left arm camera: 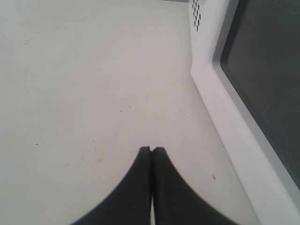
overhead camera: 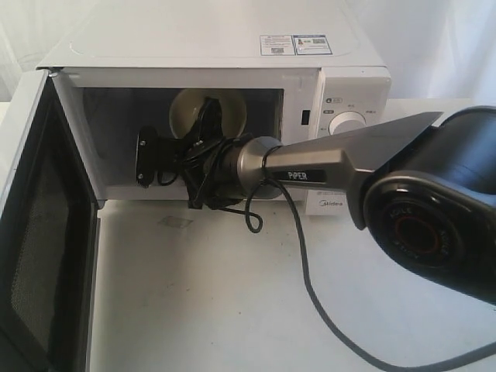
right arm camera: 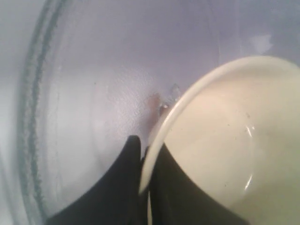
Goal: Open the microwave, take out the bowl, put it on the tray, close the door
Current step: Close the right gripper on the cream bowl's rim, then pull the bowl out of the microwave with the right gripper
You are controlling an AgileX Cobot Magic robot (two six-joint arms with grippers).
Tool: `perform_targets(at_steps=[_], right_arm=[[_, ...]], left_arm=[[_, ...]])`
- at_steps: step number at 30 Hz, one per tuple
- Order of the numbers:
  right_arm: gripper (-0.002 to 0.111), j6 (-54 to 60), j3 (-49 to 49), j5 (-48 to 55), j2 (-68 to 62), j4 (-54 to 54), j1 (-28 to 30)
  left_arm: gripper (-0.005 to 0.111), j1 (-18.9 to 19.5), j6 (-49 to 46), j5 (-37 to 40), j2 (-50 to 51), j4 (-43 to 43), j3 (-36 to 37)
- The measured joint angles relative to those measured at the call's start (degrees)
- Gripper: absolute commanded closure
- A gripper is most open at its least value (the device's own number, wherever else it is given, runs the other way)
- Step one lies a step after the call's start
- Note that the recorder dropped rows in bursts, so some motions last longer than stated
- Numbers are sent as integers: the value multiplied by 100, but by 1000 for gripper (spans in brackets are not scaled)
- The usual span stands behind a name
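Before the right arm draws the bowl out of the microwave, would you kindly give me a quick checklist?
1. Door swung fully open: ok.
2. Right gripper shut on the bowl rim: ok.
3. Bowl level: not ok, it tilts toward the opening.
4. Left gripper shut, outside the microwave by the door: ok.
5. Tray ready and within reach: cannot tell, none in view.

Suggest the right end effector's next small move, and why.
Probably lift slightly and pull straight back out: the right end effector pinches the rim of the bowl inside the microwave, and the door stands wide open.
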State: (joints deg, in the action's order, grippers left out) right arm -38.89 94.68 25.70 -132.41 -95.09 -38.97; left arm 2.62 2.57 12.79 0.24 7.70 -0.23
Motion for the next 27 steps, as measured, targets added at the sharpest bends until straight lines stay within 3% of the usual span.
perform_targets(at_steps=[14,27], right_arm=[[108,-11,0,248,205,711,-394],[108,-11,0,920,563,2670,-859]], left_arm=[[107,0,0,0,0,0,0],[107,0,0,0,0,0,0]])
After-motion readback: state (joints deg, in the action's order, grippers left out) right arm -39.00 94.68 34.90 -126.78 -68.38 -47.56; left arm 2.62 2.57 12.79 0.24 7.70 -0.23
